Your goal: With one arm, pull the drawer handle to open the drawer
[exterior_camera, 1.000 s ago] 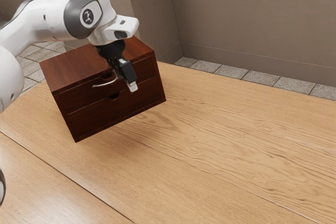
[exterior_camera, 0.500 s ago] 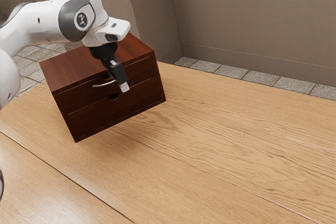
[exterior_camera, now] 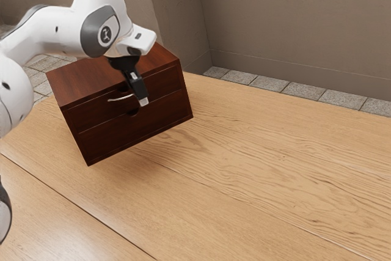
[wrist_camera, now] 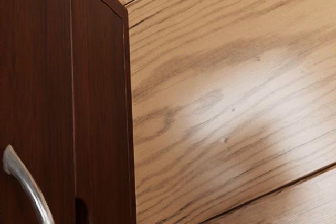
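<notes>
A dark red-brown wooden cabinet (exterior_camera: 104, 74) with two drawers stands at the back left of the table. The top drawer (exterior_camera: 156, 87) sits flush with the cabinet front and carries a curved silver handle (exterior_camera: 121, 97). My black gripper (exterior_camera: 142, 99) hangs in front of that drawer, its white-tipped end just at the handle's right end in the exterior view. In the wrist view the handle (wrist_camera: 26, 182) curves up beside the drawer front (wrist_camera: 100, 103), close under my hand.
The lower drawer (exterior_camera: 140, 128) has a small cut-out pull (exterior_camera: 131, 112) and also sits flush. The light wooden table (exterior_camera: 256, 169) stretches wide to the exterior view's right. A tiled floor (exterior_camera: 305, 90) and beige walls lie behind.
My hand has moved toward the exterior view's left, from beyond the handle's right end to right against that end. The drawer front has not moved.
</notes>
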`<state>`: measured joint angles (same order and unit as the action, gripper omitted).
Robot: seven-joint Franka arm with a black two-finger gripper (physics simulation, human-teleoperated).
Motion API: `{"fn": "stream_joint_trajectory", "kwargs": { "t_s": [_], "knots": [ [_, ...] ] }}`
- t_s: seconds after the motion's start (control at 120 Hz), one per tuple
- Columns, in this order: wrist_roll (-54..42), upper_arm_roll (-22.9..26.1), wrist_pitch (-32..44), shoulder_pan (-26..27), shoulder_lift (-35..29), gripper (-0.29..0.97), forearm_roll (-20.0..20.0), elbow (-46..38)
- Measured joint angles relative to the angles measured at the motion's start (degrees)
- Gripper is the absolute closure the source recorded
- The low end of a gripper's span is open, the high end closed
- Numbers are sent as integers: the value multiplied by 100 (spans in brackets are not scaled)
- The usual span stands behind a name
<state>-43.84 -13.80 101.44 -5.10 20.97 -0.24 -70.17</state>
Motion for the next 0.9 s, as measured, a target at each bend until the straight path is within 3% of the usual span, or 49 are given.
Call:
{"fn": "stream_joint_trajectory", "kwargs": {
  "t_s": [0.167, 0.508, 0.9],
  "knots": [
    [-49, 0, 227, 18, 41, 1, 193, -70],
    [-132, -8, 514, 12, 52, 16, 295, -296],
    [-186, -14, 707, 0, -102, 15, 392, -617]
  ]
}}
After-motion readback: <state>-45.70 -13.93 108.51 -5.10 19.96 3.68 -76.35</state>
